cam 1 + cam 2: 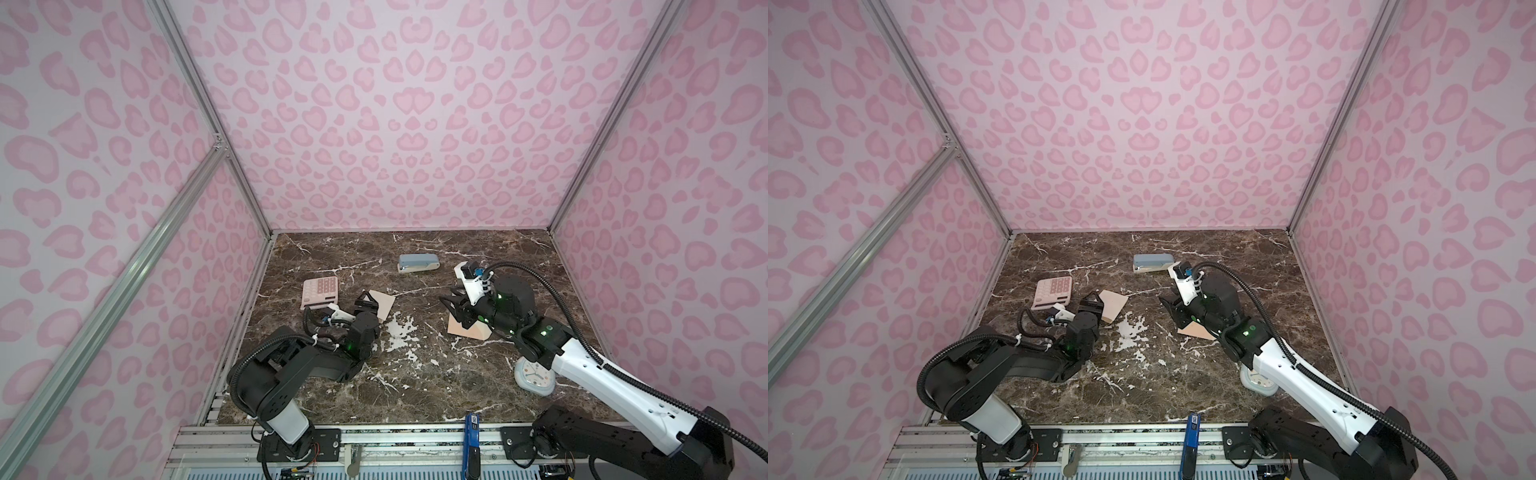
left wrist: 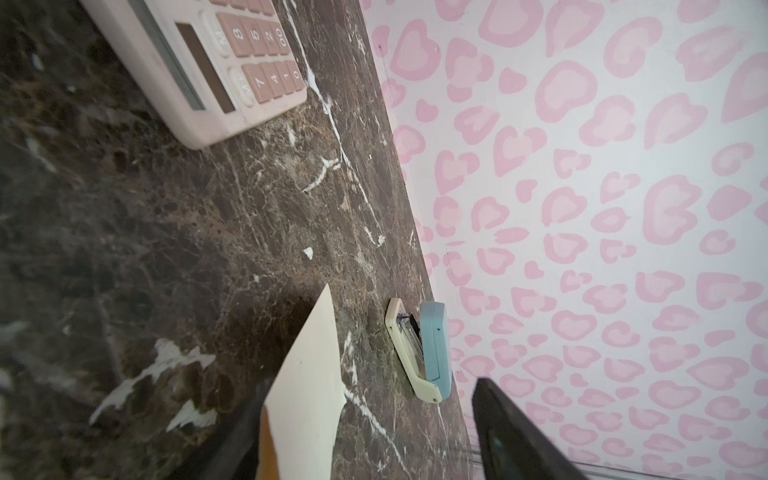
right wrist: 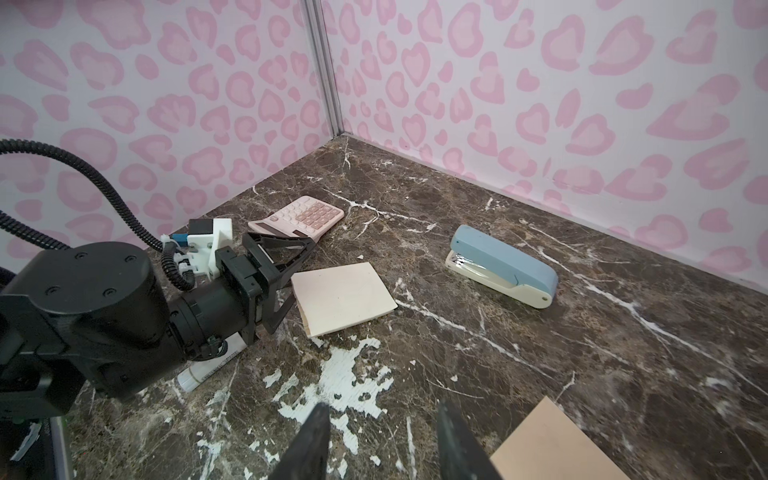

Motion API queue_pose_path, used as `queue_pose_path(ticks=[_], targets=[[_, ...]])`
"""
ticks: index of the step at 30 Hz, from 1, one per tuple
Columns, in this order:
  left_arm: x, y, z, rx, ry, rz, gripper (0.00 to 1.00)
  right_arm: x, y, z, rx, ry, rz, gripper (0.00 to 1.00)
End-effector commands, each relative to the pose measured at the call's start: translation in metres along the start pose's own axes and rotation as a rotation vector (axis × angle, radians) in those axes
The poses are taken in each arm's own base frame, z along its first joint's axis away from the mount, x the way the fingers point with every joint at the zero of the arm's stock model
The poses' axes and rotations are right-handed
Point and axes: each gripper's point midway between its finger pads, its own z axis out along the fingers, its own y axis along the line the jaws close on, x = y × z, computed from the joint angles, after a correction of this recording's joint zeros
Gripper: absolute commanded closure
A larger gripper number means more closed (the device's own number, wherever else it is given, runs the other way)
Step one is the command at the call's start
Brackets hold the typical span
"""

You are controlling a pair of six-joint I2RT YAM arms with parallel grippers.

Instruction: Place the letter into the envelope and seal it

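Here, veined brown tabletop (image 1: 415,374), pink-spotted walls (image 1: 415,124)

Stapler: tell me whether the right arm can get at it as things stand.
Probably yes: the right gripper, open and empty, faces the stapler with only bare tabletop between them.

Matt paper letter (image 3: 343,297), smooth plastic stapler (image 3: 503,266) and calculator (image 3: 299,218), glossy marble-look tabletop (image 3: 540,353), kinda chipped lower middle.
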Motion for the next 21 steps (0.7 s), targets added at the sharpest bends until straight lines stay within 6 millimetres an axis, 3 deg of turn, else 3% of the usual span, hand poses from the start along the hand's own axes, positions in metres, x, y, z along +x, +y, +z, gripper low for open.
queue_pose_path(ticks=[1,9,21], targets=[[-0.005,0.006,-0.003,-0.04,-0.021,0.036,0.2,0.0,-0.002,-0.001,0.013,-0.004,-0.009,0.55],[-0.008,-0.001,-0.011,-0.049,-0.016,0.051,0.17,0.0,-0.002,-0.001,0.015,-0.006,-0.011,0.56],[-0.015,0.014,-0.024,-0.201,0.003,0.102,0.03,-0.001,-0.001,0.001,0.011,-0.008,-0.01,0.56]])
